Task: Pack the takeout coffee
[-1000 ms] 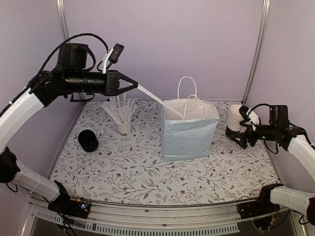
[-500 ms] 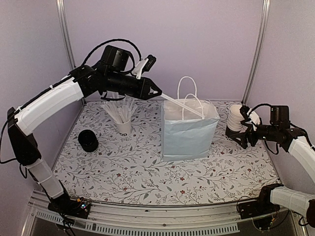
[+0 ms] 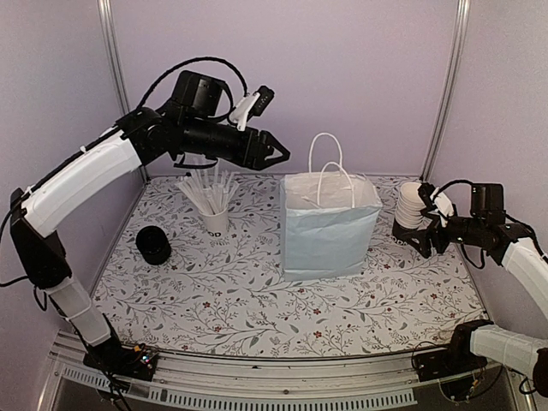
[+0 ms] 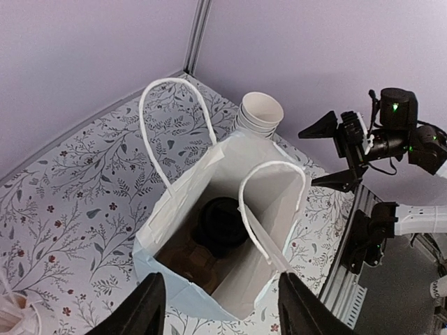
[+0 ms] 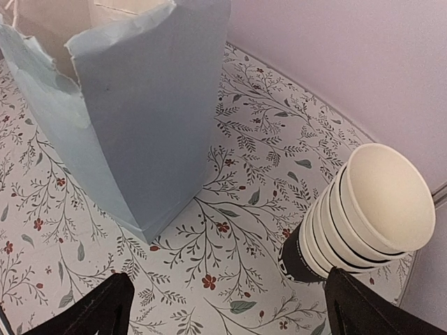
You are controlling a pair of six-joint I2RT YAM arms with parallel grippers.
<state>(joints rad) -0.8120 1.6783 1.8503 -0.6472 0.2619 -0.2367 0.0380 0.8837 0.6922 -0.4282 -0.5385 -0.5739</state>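
The takeout coffee, a black lidded cup (image 4: 222, 223), stands in a brown pulp carrier (image 4: 183, 259) at the bottom of the open pale blue bag (image 3: 330, 229). In the left wrist view I look straight down into the bag (image 4: 178, 209). My left gripper (image 3: 279, 154) hovers open above the bag's left rim, and nothing is between its fingers (image 4: 150, 307). My right gripper (image 3: 425, 221) stands open beside a stack of mostly white paper cups (image 3: 411, 208), to the right of the bag. The stack (image 5: 363, 209) sits just ahead of the right gripper (image 5: 234, 315), untouched.
A white cup of white straws (image 3: 213, 210) stands left of the bag. A short black cylinder (image 3: 154, 244) lies further left. The bag's white handles (image 3: 325, 163) stick up under my left gripper. Lilac walls and metal posts close the back and sides.
The left arm swung right over the bag and its gripper opened. The white straw it held is gone from its fingers. The right arm has not moved.
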